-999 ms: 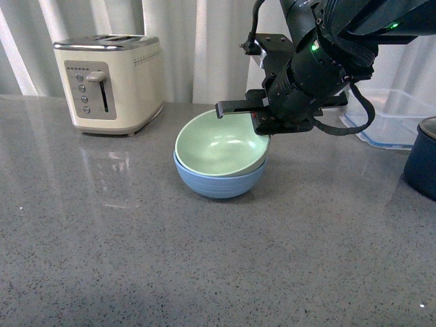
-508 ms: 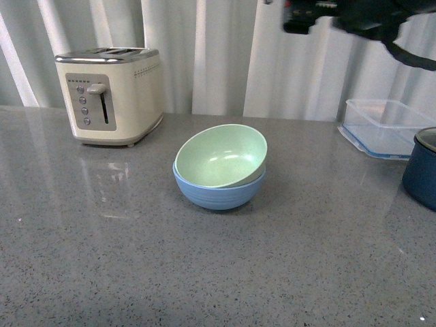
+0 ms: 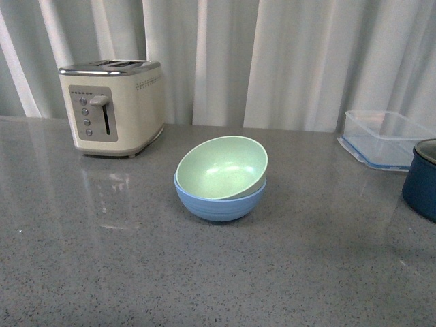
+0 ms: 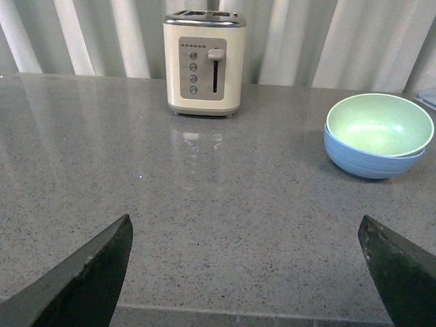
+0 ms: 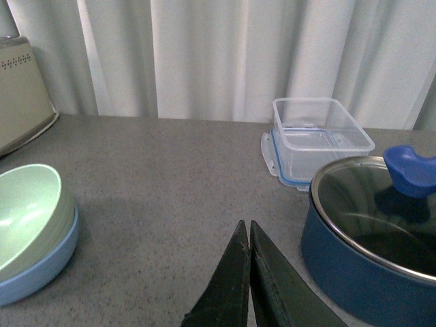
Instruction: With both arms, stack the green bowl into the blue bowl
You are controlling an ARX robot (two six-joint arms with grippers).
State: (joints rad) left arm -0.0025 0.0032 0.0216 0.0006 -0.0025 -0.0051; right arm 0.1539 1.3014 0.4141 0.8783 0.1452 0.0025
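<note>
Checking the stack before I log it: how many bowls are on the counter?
2. The green bowl sits tilted inside the blue bowl, mid-counter, right of the toaster. No other bowls show.

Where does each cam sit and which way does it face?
Front: on the body, facing the green bowl in the blue bowl; no arm visible.
Left wrist: low over the counter, facing the toaster; spread fingers in the lower corners.
Right wrist: facing container and pot; closed fingers.
Shared: all show the stacked bowls.
</note>
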